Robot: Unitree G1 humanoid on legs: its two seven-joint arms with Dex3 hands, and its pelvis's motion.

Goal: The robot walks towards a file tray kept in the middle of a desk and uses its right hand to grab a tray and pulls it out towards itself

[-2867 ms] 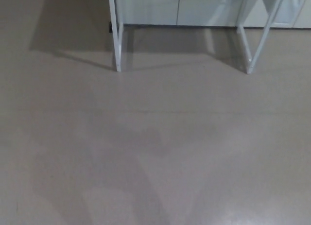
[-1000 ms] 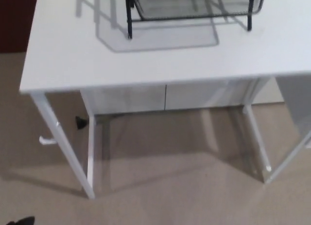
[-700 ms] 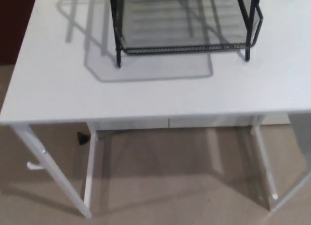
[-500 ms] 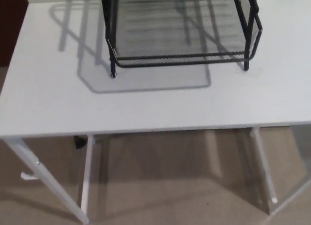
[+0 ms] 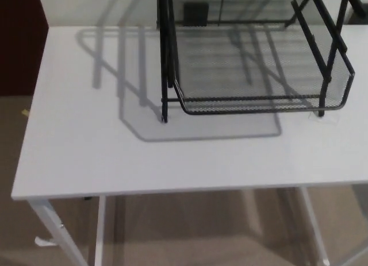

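A black wire-mesh file tray (image 5: 259, 76) stands on a white desk (image 5: 103, 157), toward the desk's back and right of the picture's middle. Its bottom tray has a rounded mesh front lip (image 5: 264, 105) facing me. Black upright posts (image 5: 165, 59) carry the frame at the left, and slanted bars rise at the right. The rack's upper part is cut off by the top edge. Neither of my hands shows in the head view.
The desk's near edge (image 5: 172, 188) runs across the lower picture, with white legs (image 5: 54, 231) beneath it on a beige floor. A dark red panel (image 5: 20, 42) stands at the far left. A pale wall lies behind the desk.
The whole picture has shifted: the camera has come closer and tilted up. The desk and file tray now fill more of the view and sit further right and lower.
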